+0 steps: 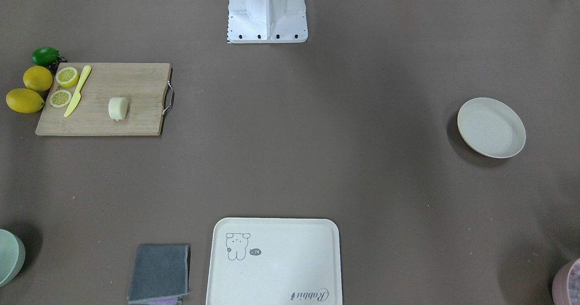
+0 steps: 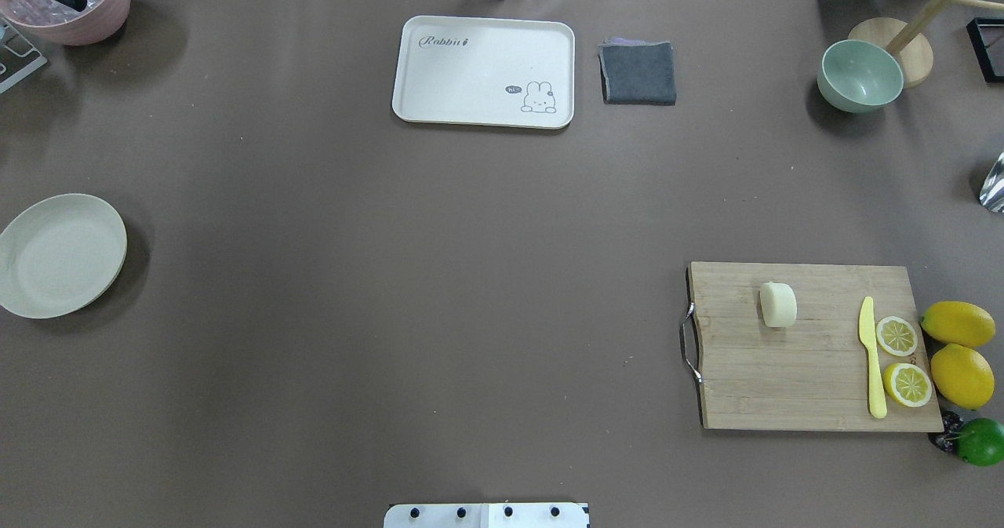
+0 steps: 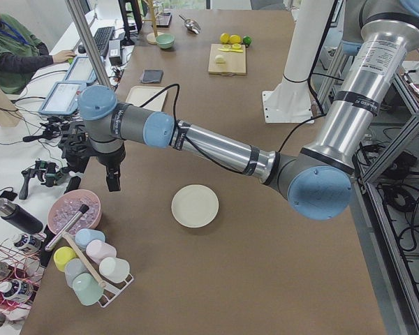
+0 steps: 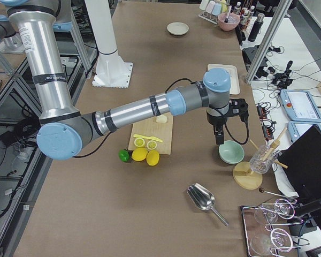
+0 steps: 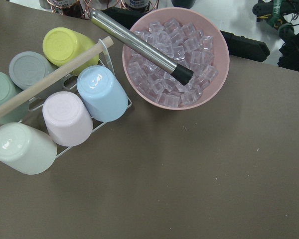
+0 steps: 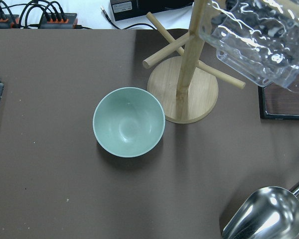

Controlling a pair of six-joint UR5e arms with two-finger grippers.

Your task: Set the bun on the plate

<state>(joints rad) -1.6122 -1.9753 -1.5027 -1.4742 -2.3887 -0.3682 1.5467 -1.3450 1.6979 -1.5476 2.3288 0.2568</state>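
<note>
The pale cream bun (image 2: 778, 304) (image 1: 118, 108) lies on a wooden cutting board (image 2: 784, 371) on the robot's right side. Across the table on its left, the round off-white plate (image 2: 59, 253) (image 1: 491, 127) (image 3: 195, 205) holds nothing. My left gripper (image 3: 114, 178) shows only in the exterior left view, hanging over the table's far left corner beyond the plate; I cannot tell if it is open or shut. My right gripper (image 4: 219, 138) shows only in the exterior right view, above the pale green bowl (image 4: 231, 152), far from the bun (image 4: 161, 119); its state I cannot tell either.
On the board lie a yellow knife (image 2: 872, 359) and two lemon halves (image 2: 896, 336), with whole lemons (image 2: 957, 322) and a lime beside it. A cream tray (image 2: 484, 71), a grey cloth (image 2: 638, 73), a pink bowl of ice (image 5: 175, 57), a cup rack (image 5: 50, 107) and a metal scoop (image 6: 266, 214) line the far edge.
</note>
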